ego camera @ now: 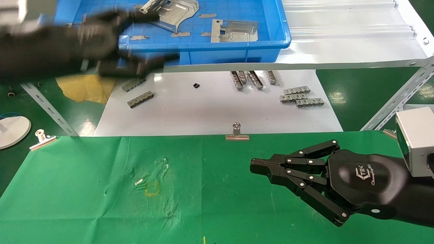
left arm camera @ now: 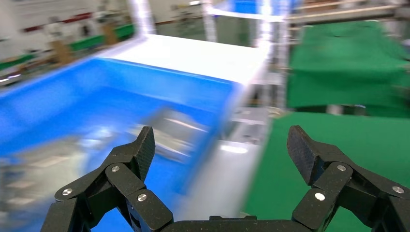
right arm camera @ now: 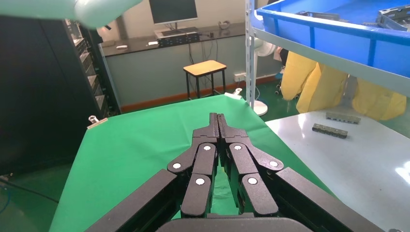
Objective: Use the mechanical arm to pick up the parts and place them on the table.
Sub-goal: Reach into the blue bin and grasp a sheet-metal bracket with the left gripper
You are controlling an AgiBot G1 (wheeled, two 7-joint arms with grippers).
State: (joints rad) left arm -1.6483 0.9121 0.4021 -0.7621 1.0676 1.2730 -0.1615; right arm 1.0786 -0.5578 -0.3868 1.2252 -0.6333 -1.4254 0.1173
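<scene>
Left pincer [ego camera: 142, 40], fingers spread wide and grasping nothing, blurred at the near left corner of the blue tray [ego camera: 237, 47]. Two metal plates lie in the tray: one [ego camera: 173, 13] just beyond the left pincer's fingertips, the other [ego camera: 234, 31] farther to its right. A binder clip [ego camera: 237, 133] sits on the far edge of the green counter [ego camera: 84, 189], between the two pincers. Right pincer [ego camera: 259, 166], fingers clenched together and empty, high over the counter's right side, well apart from both plates.
</scene>
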